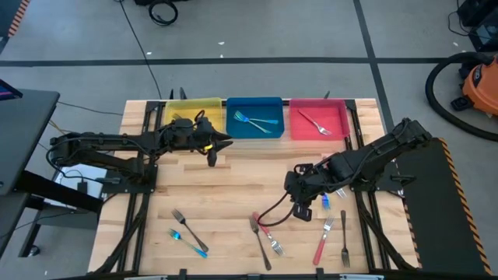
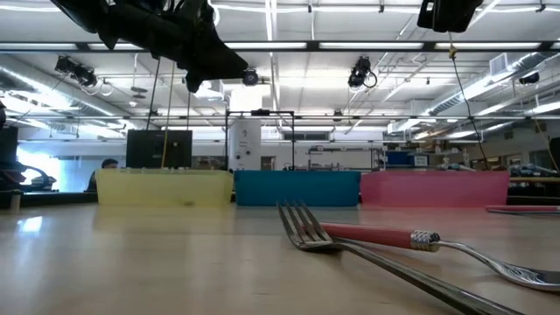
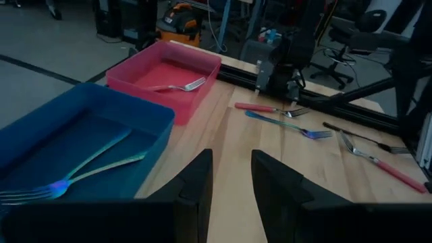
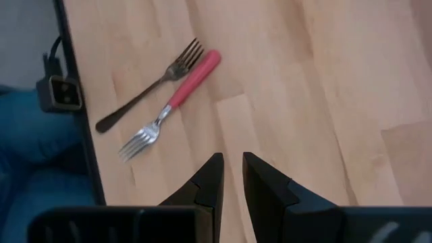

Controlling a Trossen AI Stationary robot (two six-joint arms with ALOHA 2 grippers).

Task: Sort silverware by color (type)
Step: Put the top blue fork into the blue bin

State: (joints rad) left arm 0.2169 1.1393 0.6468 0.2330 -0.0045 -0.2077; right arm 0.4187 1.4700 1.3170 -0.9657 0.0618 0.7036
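3 bins in a row along the far table edge: yellow bin [image 1: 180, 113], blue bin [image 1: 254, 117] with 2 blue-handled forks [image 1: 257, 120], pink bin [image 1: 318, 120] with 1 silver fork [image 1: 314, 123].

Left gripper [image 1: 211, 158] just in front of the yellow and blue bins, above bare wood; fingers [image 3: 196, 179] slightly parted, nothing between them. In the left wrist view, blue and pink bins beside the fingers, loose forks farther off near the right arm.

Right gripper [image 1: 302, 210] over the table's middle right, near a short blue-handled fork [image 1: 324, 200]; fingers [image 4: 211, 174] nearly closed with a narrow gap, nothing held. Beneath it in the right wrist view: a red-handled fork on the table [image 4: 172, 102] with a dark all-metal fork [image 4: 150, 93] beside it.

Loose silverware along the near edge: left cluster [image 1: 187, 231] of a dark fork and a blue-handled fork; centre cluster [image 1: 264, 233] of dark and red-handled forks, crossed by a black cable [image 1: 274, 211] from the right arm; right pair, pink-handled fork [image 1: 323, 241] and dark fork [image 1: 345, 237], side by side.

Orange shop vacuum [image 1: 475, 78] on the floor, well apart from the wooden table [image 1: 233, 187].
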